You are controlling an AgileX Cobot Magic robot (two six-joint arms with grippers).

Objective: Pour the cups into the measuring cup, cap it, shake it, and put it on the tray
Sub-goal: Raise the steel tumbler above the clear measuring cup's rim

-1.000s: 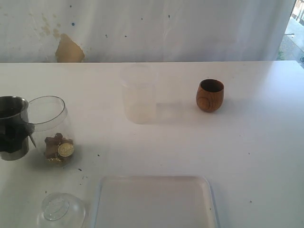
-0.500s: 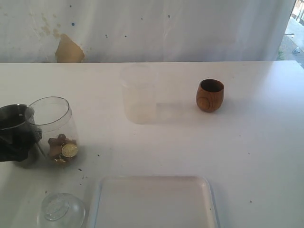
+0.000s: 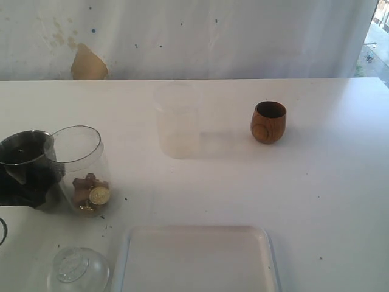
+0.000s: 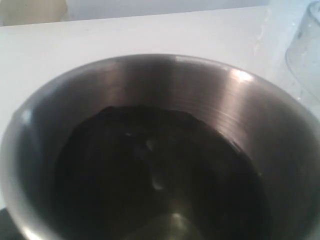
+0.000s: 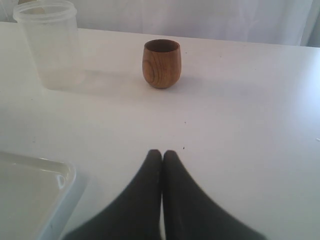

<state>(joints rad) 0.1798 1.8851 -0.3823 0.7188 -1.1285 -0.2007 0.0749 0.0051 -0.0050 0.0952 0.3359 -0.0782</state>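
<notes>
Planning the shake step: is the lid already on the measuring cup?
No, the measuring cup has an open mouth, and the clear lid lies on the table beside the tray.

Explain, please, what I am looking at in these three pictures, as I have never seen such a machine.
This is a robot with two arms, each ending in a claw. The wide picture comes from a camera off the arms; the other two come from a camera on each wrist. On the white table stand a clear measuring cup with a few small pieces inside, a frosted cup, a wooden cup, a white tray and a clear domed lid. The left claw grips a steel tumbler right next to the measuring cup; its wrist camera looks straight into the tumbler. The right claw is shut, empty, and points toward the wooden cup.
</notes>
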